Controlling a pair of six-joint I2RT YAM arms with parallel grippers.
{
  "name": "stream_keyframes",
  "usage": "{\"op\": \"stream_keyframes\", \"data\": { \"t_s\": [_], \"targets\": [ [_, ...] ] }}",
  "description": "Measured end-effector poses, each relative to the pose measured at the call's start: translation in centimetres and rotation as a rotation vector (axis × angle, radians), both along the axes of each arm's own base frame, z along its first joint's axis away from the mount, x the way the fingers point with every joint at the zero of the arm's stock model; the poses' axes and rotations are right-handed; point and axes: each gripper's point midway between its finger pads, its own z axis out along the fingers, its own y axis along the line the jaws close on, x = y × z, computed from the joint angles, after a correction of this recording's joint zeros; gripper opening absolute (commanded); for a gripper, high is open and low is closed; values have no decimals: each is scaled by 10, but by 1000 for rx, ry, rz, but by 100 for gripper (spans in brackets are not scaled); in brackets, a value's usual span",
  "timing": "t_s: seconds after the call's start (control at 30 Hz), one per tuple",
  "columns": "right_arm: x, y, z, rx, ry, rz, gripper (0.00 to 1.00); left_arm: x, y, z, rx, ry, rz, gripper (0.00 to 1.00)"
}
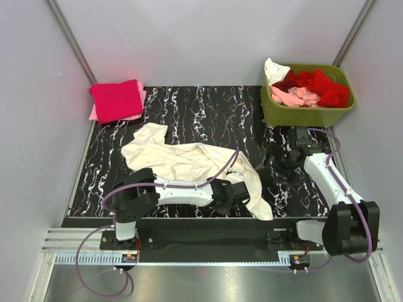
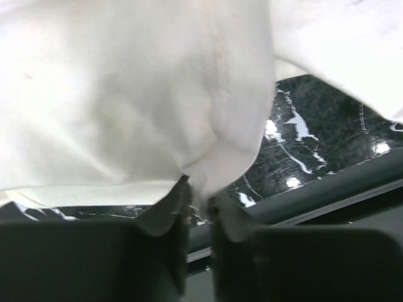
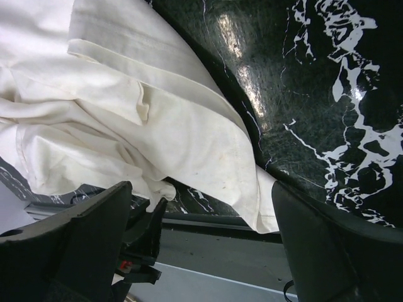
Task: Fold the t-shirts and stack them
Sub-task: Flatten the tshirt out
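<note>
Cream-white cloth t-shirt (image 1: pixel 182 160) pinched by left gripper (image 2: pixel 200 202); right gripper (image 3: pixel 201 189) wide.
Left jaws narrow, nipping a fold at the shirt's near edge; right jaws spread, holding nothing, just beside its right edge. Shirt lies crumpled on the near half of the black white-veined marble tabletop (image 1: pixel 189 107). Folded magenta-red t-shirt (image 1: pixel 116 99) back left on a pale pink one (image 1: pixel 94 115); olive-green plastic bin (image 1: pixel 302 116) back right holds red, pink, white tees (image 1: pixel 315 85).

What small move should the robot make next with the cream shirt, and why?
Probably lift the left tool a little, to draw the pinched edge out. It is closed on a fold of the cream t-shirt, which lies crumpled on the table; the right tool is open and holds nothing.
</note>
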Motion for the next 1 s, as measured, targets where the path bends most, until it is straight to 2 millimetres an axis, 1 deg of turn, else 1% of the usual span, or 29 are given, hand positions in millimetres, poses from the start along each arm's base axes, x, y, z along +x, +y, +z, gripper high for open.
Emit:
{"op": "stream_keyframes", "data": {
  "t_s": [0.03, 0.17, 0.23, 0.3, 0.37, 0.4, 0.5, 0.53, 0.57, 0.6, 0.67, 0.73, 0.8, 0.93, 1.0],
  "targets": [
    [-1, 1, -2, 5, 5, 1, 100, 2, 2, 0, 4, -9, 9, 0],
    [-12, 7, -13, 46, 44, -3, 100, 5, 9, 3, 4, -36, 26, 0],
    [-19, 10, -17, 71, 64, -9, 100, 9, 27, 5, 31, -40, 45, 0],
    [-30, 14, -21, 97, 83, -17, 99, 21, 53, 15, 48, -47, 93, 0],
    [-43, 17, -21, 123, 84, -22, 98, 44, 88, 39, 34, -69, 183, 0],
    [-49, 20, -19, 140, 79, -24, 96, 57, 101, 53, 4, -86, 226, 0],
    [-68, 28, -19, 179, 72, -23, 94, 99, 154, 114, -129, -192, 395, 0],
    [-74, 31, -21, 186, 80, -15, 94, 108, 172, 136, -173, -239, 438, 0],
    [-81, 36, -24, 189, 96, -2, 94, 112, 189, 155, -206, -282, 469, 0],
    [-90, 42, -29, 188, 122, 24, 94, 114, 203, 170, -230, -316, 492, 0],
    [-107, 54, -39, 166, 187, 91, 94, 114, 225, 190, -243, -366, 521, 0],
    [-122, 61, -50, 115, 249, 157, 91, 114, 241, 196, -230, -387, 540, 0],
    [-132, 63, -59, 58, 287, 202, 89, 112, 257, 192, -190, -381, 555, 0],
    [-132, 58, -67, -11, 300, 211, 81, 105, 275, 171, -141, -337, 578, 0],
    [-132, 62, -67, -37, 301, 241, 80, 100, 279, 161, -138, -315, 581, 0]
  ]
}}
